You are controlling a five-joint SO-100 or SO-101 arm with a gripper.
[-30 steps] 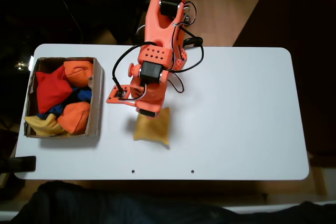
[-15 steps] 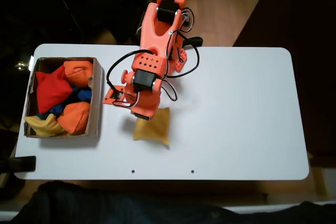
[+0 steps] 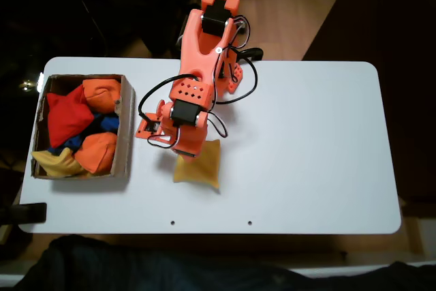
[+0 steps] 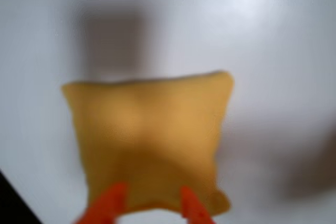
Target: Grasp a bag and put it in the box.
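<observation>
Wrist view has our gripper point(image 4: 149, 203) spread over the bag's point(image 4: 152, 142) near edge, bag flat on the worktop point(image 3: 306, 141). We'd drop straight down, pinch deep fabric, then carry it to the box point(image 3: 124, 127).

In the fixed view, the arm point(image 3: 194, 97) is covering the upper edge of the bag point(image 3: 199, 166), and the gripper's fingertips are lying hidden beneath the wrist. In the wrist view, the whole scene is appearing blurred; the bag point(image 4: 149, 142) is showing soft outlines, and the two orange fingers point(image 4: 107, 203) are being cut off by the bottom edge. In the box point(image 3: 125, 134), a yellow bag point(image 3: 54, 163) and a blue bag point(image 3: 105, 124) are lying partly buried under orange and red ones.
</observation>
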